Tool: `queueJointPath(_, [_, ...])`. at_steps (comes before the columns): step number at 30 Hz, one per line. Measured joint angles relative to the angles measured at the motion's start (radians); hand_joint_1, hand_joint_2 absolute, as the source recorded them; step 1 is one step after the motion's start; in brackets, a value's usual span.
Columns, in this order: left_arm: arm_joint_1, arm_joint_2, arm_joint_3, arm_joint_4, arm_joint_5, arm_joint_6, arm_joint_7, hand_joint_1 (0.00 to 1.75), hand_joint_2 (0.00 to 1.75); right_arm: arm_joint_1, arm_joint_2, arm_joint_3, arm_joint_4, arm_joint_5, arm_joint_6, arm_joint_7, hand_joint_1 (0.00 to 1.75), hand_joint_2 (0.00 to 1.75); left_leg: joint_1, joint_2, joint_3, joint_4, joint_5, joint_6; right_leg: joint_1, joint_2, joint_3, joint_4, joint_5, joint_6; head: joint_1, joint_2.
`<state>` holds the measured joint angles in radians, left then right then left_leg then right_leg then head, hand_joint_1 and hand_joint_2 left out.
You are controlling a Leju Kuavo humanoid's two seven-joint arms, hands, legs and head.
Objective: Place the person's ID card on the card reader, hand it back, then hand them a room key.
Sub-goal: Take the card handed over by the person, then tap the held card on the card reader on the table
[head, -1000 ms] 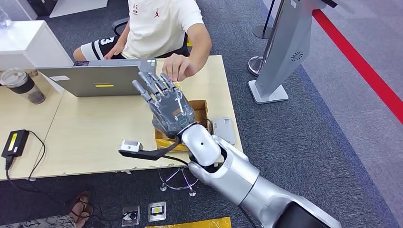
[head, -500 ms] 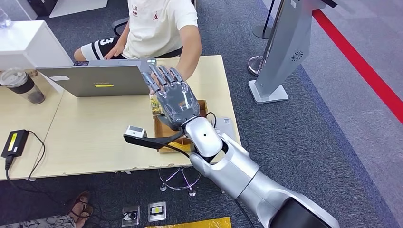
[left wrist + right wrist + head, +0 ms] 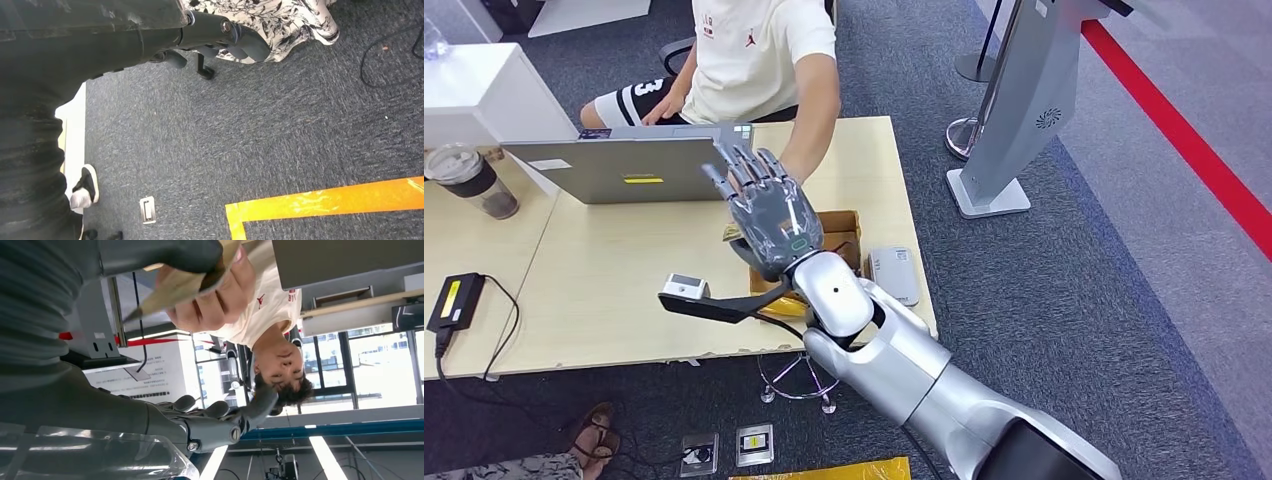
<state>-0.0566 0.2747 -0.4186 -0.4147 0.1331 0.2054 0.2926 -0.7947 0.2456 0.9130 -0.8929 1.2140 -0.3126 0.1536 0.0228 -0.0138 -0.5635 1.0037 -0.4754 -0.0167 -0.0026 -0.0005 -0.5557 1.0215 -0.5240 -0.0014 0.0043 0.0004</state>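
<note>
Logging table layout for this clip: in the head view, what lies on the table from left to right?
Black adapter → cup → laptop → right robot hand → grey card reader.

Right arm enters head view from lower right, silver forearm angled up and leftward, wrist raised above the tabletop [image 3: 624, 280]. Right hand [image 3: 767, 212] lifted with its back toward the head camera, fingers [image 3: 746, 172] extended and slightly spread, pointing away from the robot. Right wrist view: the thick grey thumb [image 3: 160, 252] presses a thin tan card [image 3: 175, 285] at its near end; a person's hand [image 3: 212, 302] touches the same card from the far side. Remaining dark fingers [image 3: 225, 417] lie straight, apart from the card. Left hand [image 3: 220, 37] hangs over the floor, fingers loosely curled, nothing in them.
</note>
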Motion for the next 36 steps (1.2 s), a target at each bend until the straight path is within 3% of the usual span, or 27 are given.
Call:
queueJointPath(3, [0.0,0.0,0.005,0.0,0.0,0.002,0.0,0.0,1.75,0.0,0.004,0.005,0.008,-0.003,-0.002,-0.003,1.69,1.75,0.0,0.0,0.0,0.0,0.0,0.0,0.0,0.0,0.0,0.0,0.0,0.0,0.0,0.0])
queueJointPath(23, [0.005,0.0,0.013,0.0,-0.01,0.002,0.0,0.0,1.75,0.001,-0.007,0.016,0.028,-0.017,-0.004,0.011,1.67,1.75,0.0,0.0,0.0,0.0,0.0,0.0,0.0,0.0,0.0,0.0,0.0,0.0,0.0,0.0])
queueJointPath(31, [0.005,0.0,0.014,0.001,-0.012,0.003,0.0,0.0,1.75,0.02,-0.052,-0.012,0.037,-0.074,-0.048,0.04,1.72,1.75,0.0,0.0,0.001,0.0,0.0,0.0,0.0,0.0,0.0,0.0,0.0,0.0,0.0,0.0])
queueJointPath(36, [0.007,0.002,0.027,0.008,-0.013,0.011,-0.007,0.0,1.75,0.061,-0.127,-0.089,0.074,-0.16,-0.155,0.063,1.75,1.75,-0.001,0.001,0.001,0.0,0.0,0.0,-0.001,0.0,0.0,-0.001,0.0,0.0,0.0,0.0])
